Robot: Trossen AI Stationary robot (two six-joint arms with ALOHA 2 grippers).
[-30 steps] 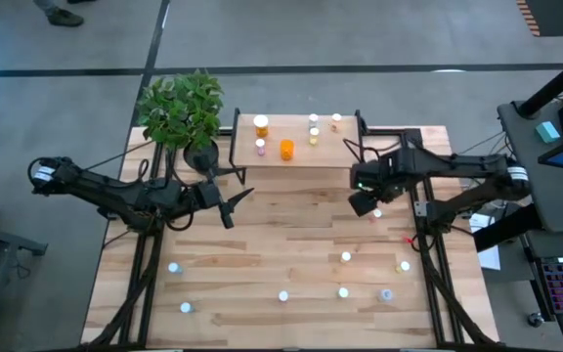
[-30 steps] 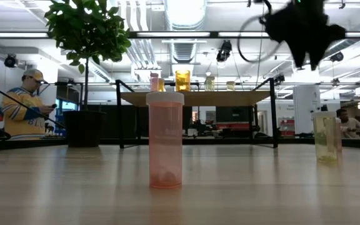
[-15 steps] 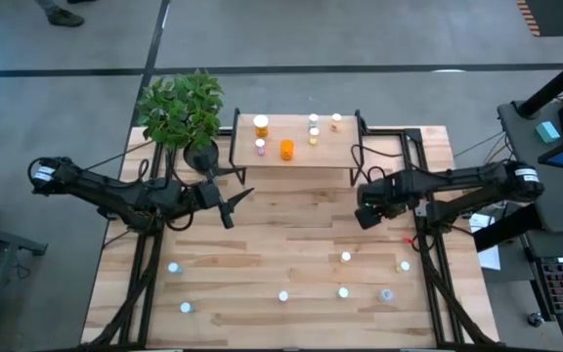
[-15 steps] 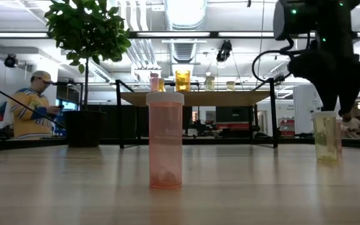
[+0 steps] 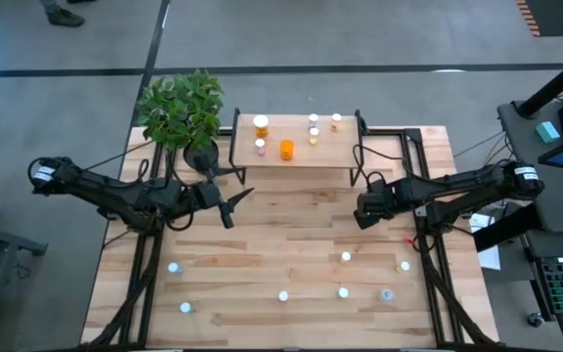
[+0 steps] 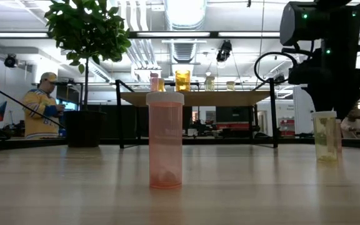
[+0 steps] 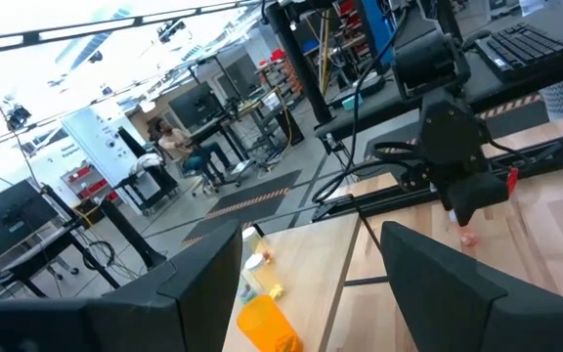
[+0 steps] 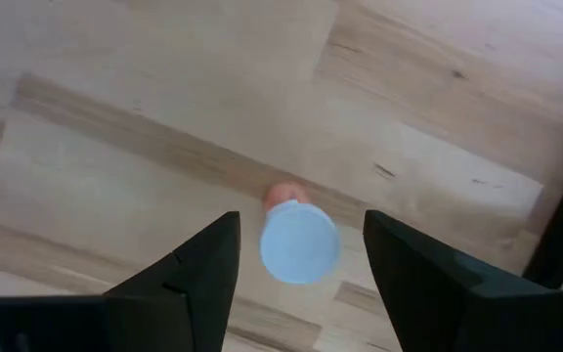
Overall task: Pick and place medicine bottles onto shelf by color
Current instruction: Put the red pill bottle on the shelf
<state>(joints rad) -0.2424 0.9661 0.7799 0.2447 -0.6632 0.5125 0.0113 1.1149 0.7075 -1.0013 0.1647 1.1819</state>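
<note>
Both jaws spread, pink bottle [image 8: 299, 240] between

Pink bottle [image 8: 299, 238] with pale blue cap.

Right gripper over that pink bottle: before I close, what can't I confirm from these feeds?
- Pink bottle: the right wrist view shows its cap from above, body almost hidden; in the high view the right gripper covers it.
- Gripper height above the cap: no view settles it; the low view shows only the arm's dark bulk.
- Bottles on the shelf: too small in the high view to tell every colour.
- Left gripper: open, idle.
</note>
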